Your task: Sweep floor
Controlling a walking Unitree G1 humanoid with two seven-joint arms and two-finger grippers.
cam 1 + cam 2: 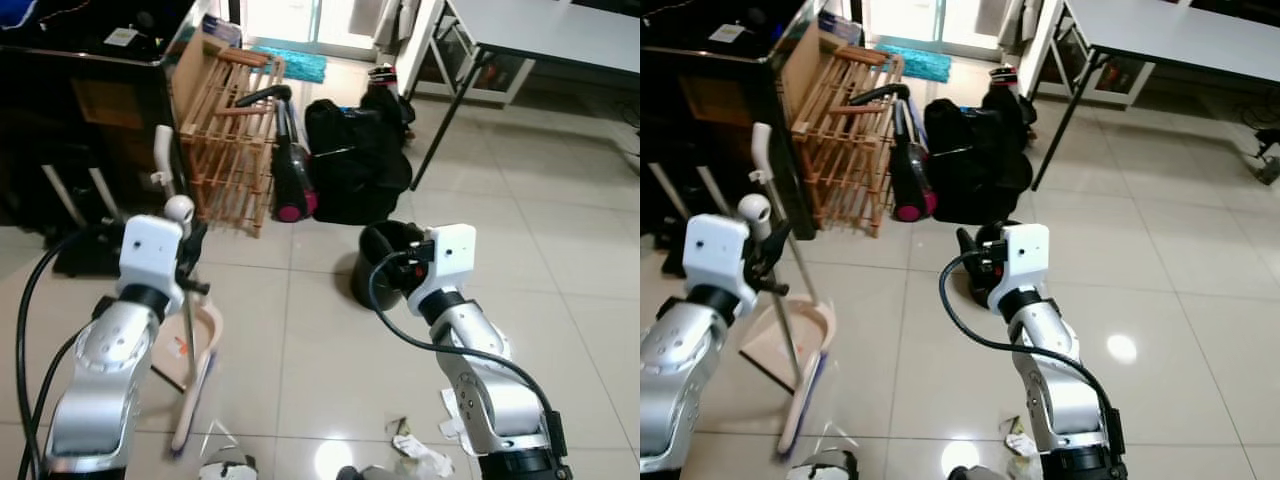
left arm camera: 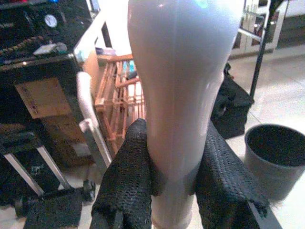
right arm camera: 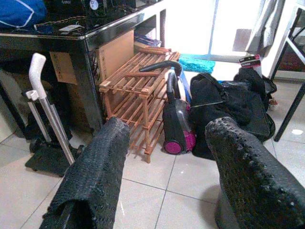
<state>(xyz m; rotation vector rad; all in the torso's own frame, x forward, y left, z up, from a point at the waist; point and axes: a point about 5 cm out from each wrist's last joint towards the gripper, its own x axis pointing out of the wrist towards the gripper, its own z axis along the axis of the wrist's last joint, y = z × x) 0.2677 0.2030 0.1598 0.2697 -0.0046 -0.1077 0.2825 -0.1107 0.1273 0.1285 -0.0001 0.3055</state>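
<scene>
Left end effector [image 2: 174, 191] clamped around white broom handle [image 2: 183, 86].

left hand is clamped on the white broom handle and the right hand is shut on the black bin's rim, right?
Not quite. The left hand does grip the white broom handle, but the right hand is open and empty, as the right wrist view shows; the black bin sits untouched.

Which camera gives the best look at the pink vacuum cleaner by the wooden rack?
The right wrist view: the vacuum cleaner stands whole and close between the open right gripper fingers. Both eye views show it smaller; the left wrist view hides it.
</scene>
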